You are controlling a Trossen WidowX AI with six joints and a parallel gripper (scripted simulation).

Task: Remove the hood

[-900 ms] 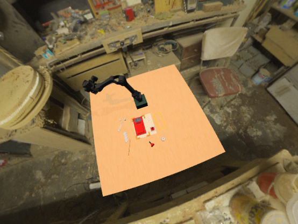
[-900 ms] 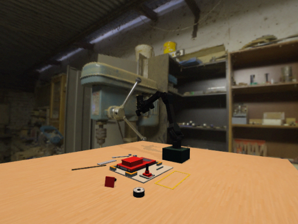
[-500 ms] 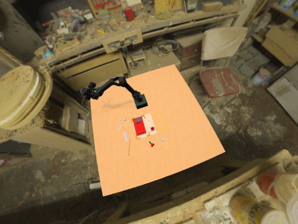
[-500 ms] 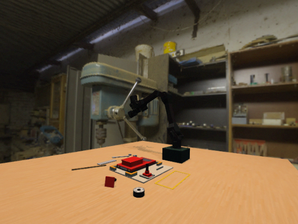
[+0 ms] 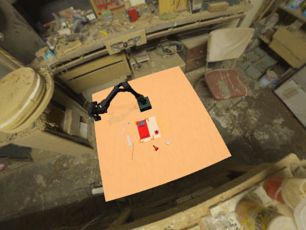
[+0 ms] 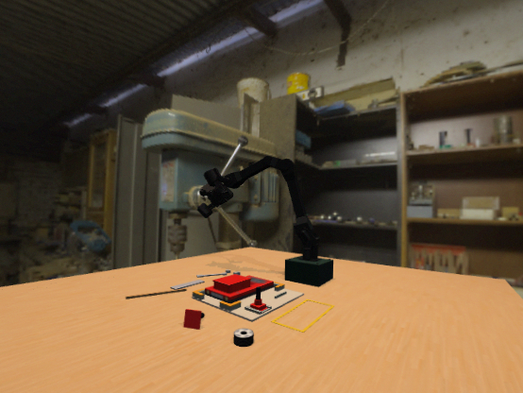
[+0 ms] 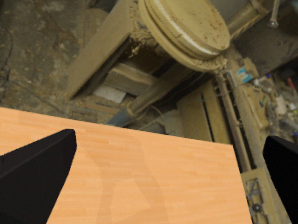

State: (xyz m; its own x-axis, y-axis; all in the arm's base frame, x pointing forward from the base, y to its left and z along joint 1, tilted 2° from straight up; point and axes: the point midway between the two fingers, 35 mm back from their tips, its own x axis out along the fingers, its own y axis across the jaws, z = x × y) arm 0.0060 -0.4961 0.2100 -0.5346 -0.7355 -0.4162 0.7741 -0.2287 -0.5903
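High above the far left edge of the desk, the hand hangs in the air with its jaws spread wide and nothing between them; in the wrist view the two dark fingers stand at either side of the frame over bare wood near the desk's edge. The arm arches up from its dark base and reaches away from the parts. Well apart from the hand, the toy car sits on a pale board near the middle of the desk, red, with the hood on it as a raised red block. Just beside the board, on the side away from the hand, lies the yellow-outlined area, with nothing inside it. A red piece with a dark stem and a black-and-white ring lie in front of the board in the exterior view, and several thin grey strips and a dark rod lie beside the car on the hand's side.
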